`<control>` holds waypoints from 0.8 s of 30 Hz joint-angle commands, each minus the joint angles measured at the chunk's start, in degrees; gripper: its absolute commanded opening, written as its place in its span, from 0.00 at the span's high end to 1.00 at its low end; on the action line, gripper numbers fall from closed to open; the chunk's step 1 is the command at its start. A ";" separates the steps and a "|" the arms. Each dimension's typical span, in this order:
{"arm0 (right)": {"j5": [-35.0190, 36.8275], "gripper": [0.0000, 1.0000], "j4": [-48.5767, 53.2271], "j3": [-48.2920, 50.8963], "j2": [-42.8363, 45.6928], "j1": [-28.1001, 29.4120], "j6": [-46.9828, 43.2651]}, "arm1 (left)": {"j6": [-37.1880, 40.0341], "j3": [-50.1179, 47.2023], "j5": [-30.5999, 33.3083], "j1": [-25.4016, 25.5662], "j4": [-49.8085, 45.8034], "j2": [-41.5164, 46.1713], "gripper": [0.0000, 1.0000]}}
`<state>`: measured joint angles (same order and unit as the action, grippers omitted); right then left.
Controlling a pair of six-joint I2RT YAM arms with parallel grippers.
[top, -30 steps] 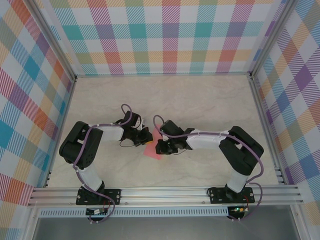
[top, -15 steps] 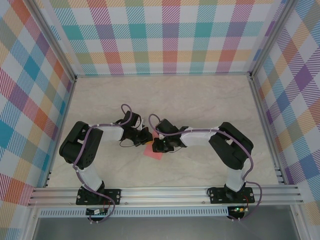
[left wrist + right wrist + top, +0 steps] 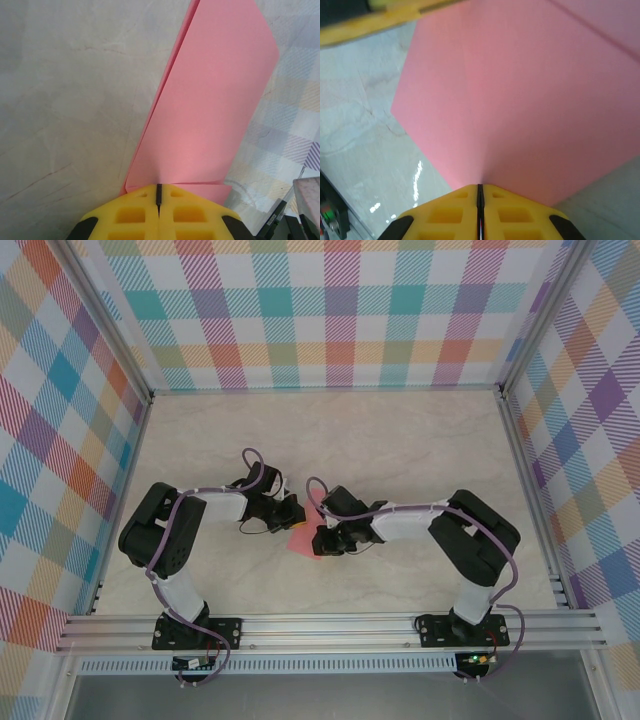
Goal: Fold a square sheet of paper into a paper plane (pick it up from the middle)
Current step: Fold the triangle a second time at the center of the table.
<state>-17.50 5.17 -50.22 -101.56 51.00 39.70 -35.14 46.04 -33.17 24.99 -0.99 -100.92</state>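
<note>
Right arm: elbow swung back outward since half a second ago. Right gripper point(image 3: 479, 189): closed jaws pressing and sliding on the square sheet of paper point(image 3: 520, 100), which is mid-table point(image 3: 60, 100) between both arms. Left gripper point(image 3: 158, 192): clamped on the sheet's doubled edge. We judge a fold to be in hand. The next move calls for finishing the crease, then letting go of the sheet.

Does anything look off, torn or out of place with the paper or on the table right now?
Nothing stands out. The pink paper is folded, with no tear showing, and it is pinched by the closed left gripper and pressed by the closed right gripper.
</note>
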 commanded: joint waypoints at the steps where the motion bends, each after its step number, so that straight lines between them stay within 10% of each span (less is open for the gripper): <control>1: -4.04 0.90 7.00 2.31 1.35 1.20 -2.64 | -0.12 -0.52 6.79 0.32 -3.47 -3.40 0.99; 15: 11.50 0.81 4.99 1.40 9.87 -2.60 4.63 | 1.48 2.90 2.36 1.64 -3.17 3.51 0.86; 24: 8.99 0.61 0.36 0.91 7.61 -6.44 6.88 | -2.82 -1.24 14.34 1.47 -4.90 13.65 0.74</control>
<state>-7.73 7.35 -49.17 -92.58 44.91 45.47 -36.36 46.92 -24.49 26.28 -3.53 -90.52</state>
